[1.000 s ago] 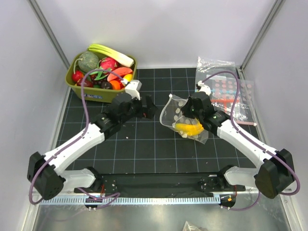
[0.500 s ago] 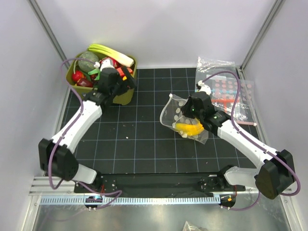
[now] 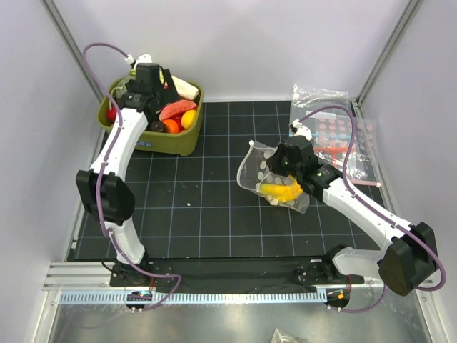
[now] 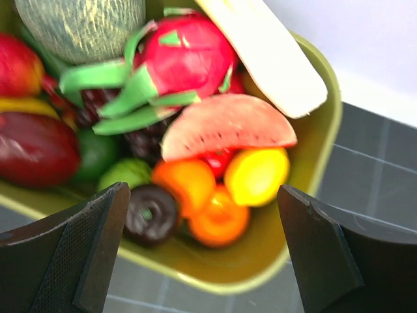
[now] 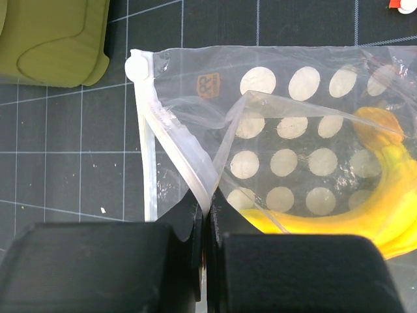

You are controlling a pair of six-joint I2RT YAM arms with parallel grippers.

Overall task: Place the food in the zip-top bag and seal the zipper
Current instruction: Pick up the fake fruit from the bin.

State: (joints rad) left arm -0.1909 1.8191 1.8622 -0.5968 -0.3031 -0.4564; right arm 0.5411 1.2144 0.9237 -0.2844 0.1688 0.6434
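On the left, my left claw (image 4: 202,192) hangs spread wide and empty over the green bin (image 4: 260,267) at the far left corner of the table. The food is piled there: a watermelon slice (image 4: 228,127) on top, with a yellow round piece (image 4: 255,176) and an orange piece (image 4: 186,186) just under it. A red dragon fruit (image 4: 186,59) lies behind them. These look like hard, light, smooth plastic. I judge that the round ones may squirt out of a pinch. The slice looks easier, taken across its flat faces. The pile hides whatever lies lower in the bin, and my fingers cut off the corners of the wrist view.

Right of centre, my right claw (image 5: 207,215) is pinched shut on the zipper (image 5: 176,147), the white strip along the mouth of the bag (image 5: 293,85). It holds one lip up. The bag lies on the black mat, well apart from the bin, with a banana (image 5: 365,208) inside it. The film is thin and floppy and would fold under any push. The stiffer strip is the sound place to hold it. A small white tab (image 5: 137,67) sits at the end of the strip. My claw covers the near edge of the bag, and I cannot tell whether anything besides the banana is inside.

At the far right lie spare bags (image 3: 335,132) with red dots.
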